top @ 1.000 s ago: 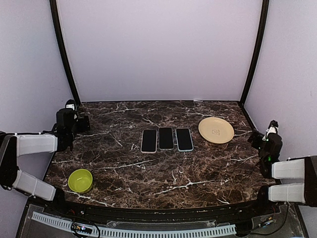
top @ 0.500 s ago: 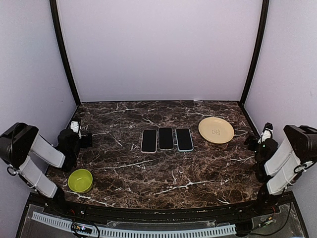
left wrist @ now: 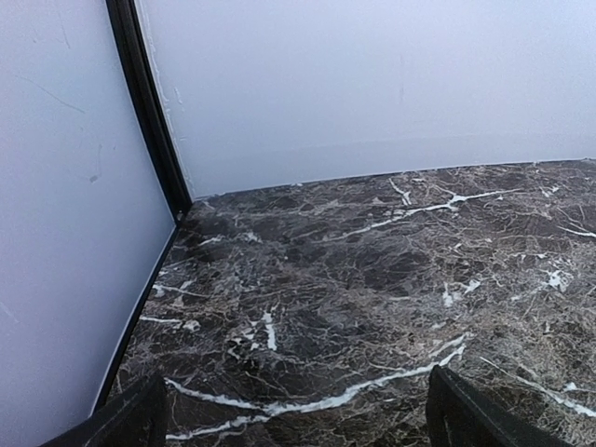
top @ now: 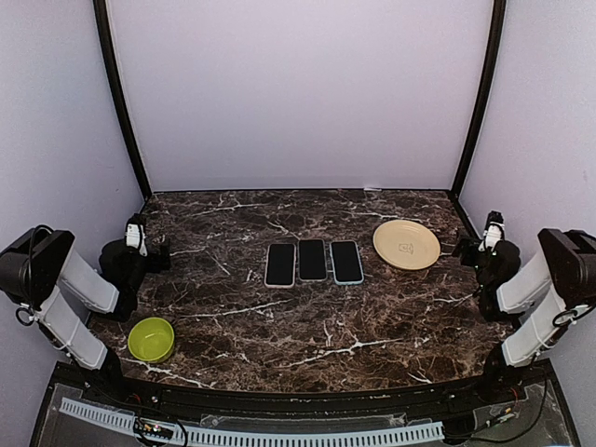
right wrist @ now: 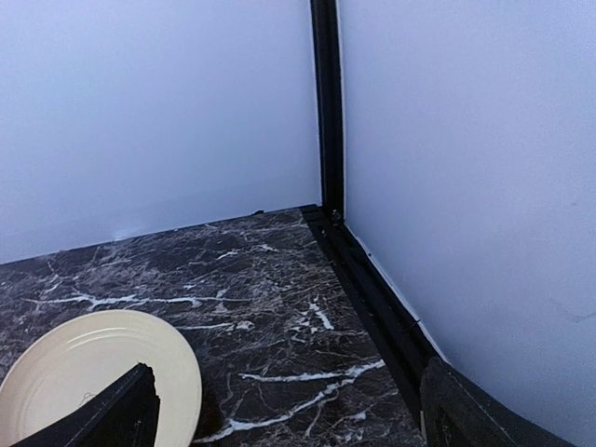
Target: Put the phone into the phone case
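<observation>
My right claw has moved a little in from the right wall and farther up the table since a second ago, and my left claw has sunk a little; nothing lying on the table has shifted. My left claw [left wrist: 298, 414] is spread wide, holding nothing, over bare dark veined marble table [top: 233, 317] near the left wall. My right claw [right wrist: 289, 410] is equally spread and holds nothing, close to the right wall.

At the table's centre three flat rectangles lie face-up in a tight row: a dark slab with a pale silvery rim [top: 280, 264] on the left, an all-black slab [top: 312, 260] in the middle, and a dark slab with a pale blue-green rim [top: 346, 262] on the right. From overhead I cannot tell which is the phone and which the case. All three lie well apart from both claws.

Between my right claw and that row lies a round cream plate [top: 406, 244]; its rim shows behind one finger in the right wrist view. It bears a small central mark, too small to read. A lime-green bowl [top: 151, 339] sits by the near-left edge, just in front of my left arm.
</observation>
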`<action>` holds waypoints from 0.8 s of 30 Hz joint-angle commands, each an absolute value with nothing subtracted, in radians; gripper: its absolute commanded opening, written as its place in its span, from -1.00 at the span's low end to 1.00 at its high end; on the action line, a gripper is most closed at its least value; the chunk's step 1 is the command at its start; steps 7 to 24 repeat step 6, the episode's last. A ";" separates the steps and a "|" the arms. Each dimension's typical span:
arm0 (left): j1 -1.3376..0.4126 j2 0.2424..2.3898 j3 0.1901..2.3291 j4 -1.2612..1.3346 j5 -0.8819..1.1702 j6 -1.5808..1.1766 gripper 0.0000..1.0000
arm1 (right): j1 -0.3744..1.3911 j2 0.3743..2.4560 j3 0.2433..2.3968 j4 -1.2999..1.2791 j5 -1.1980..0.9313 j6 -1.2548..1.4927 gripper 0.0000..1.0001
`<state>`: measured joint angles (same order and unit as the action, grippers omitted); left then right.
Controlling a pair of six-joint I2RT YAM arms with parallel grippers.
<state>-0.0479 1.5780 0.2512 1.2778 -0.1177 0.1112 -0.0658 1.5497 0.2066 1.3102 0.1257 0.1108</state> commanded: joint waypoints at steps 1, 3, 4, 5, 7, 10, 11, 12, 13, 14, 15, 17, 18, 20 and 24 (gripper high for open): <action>-0.039 1.578 0.257 1.304 -0.082 0.096 0.97 | -0.066 1.545 0.248 1.265 0.019 0.064 0.97; -0.040 1.580 0.255 1.311 -0.080 0.098 0.98 | -0.067 1.545 0.249 1.266 0.018 0.063 0.97; -0.040 1.579 0.256 1.310 -0.080 0.097 0.97 | -0.066 1.545 0.249 1.266 0.019 0.064 0.97; -0.040 1.579 0.255 1.312 -0.080 0.097 0.98 | -0.067 1.545 0.247 1.266 0.020 0.062 0.97; -0.040 1.580 0.254 1.313 -0.080 0.098 0.98 | -0.066 1.545 0.247 1.266 0.019 0.064 0.97; -0.040 1.580 0.254 1.313 -0.080 0.098 0.98 | -0.066 1.545 0.247 1.266 0.019 0.064 0.97; -0.040 1.580 0.254 1.313 -0.080 0.098 0.98 | -0.066 1.545 0.247 1.266 0.019 0.064 0.97; -0.040 1.580 0.254 1.313 -0.080 0.098 0.98 | -0.066 1.545 0.247 1.266 0.019 0.064 0.97; -0.040 1.580 0.254 1.313 -0.080 0.098 0.98 | -0.066 1.545 0.247 1.266 0.019 0.064 0.97; -0.040 1.580 0.254 1.313 -0.080 0.098 0.98 | -0.066 1.545 0.247 1.266 0.019 0.064 0.97; -0.040 1.580 0.254 1.313 -0.080 0.098 0.98 | -0.066 1.545 0.247 1.266 0.019 0.064 0.97; -0.040 1.580 0.254 1.313 -0.080 0.098 0.98 | -0.066 1.545 0.247 1.266 0.019 0.064 0.97; -0.040 1.580 0.254 1.313 -0.080 0.098 0.98 | -0.066 1.545 0.247 1.266 0.019 0.064 0.97; -0.040 1.580 0.254 1.313 -0.080 0.098 0.98 | -0.066 1.545 0.247 1.266 0.019 0.064 0.97; -0.040 1.580 0.254 1.313 -0.080 0.098 0.98 | -0.066 1.545 0.247 1.266 0.019 0.064 0.97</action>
